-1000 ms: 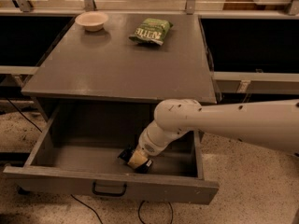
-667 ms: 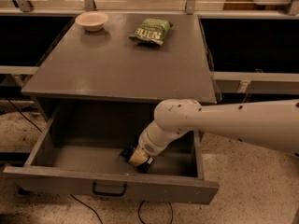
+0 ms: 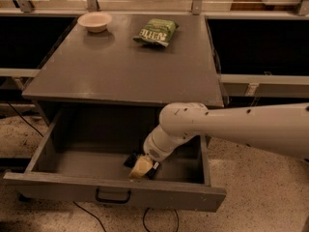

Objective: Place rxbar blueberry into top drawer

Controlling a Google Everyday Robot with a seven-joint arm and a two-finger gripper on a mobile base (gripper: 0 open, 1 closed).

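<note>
End effector [image 3: 141, 167], on white arm [image 3: 231, 127]: sat low inside the drawer [image 3: 63, 190], right of middle, near the front panel; open.
Bench [image 3: 120, 66]: grey.
Drawer: stood open under the bench top.
Bag [image 3: 156, 32]: green, at top's rear.
Bowl [image 3: 94, 21]: pale, rear left.
Bar [image 3: 130, 159]: dark, on drawer floor, touching end effector.
</note>
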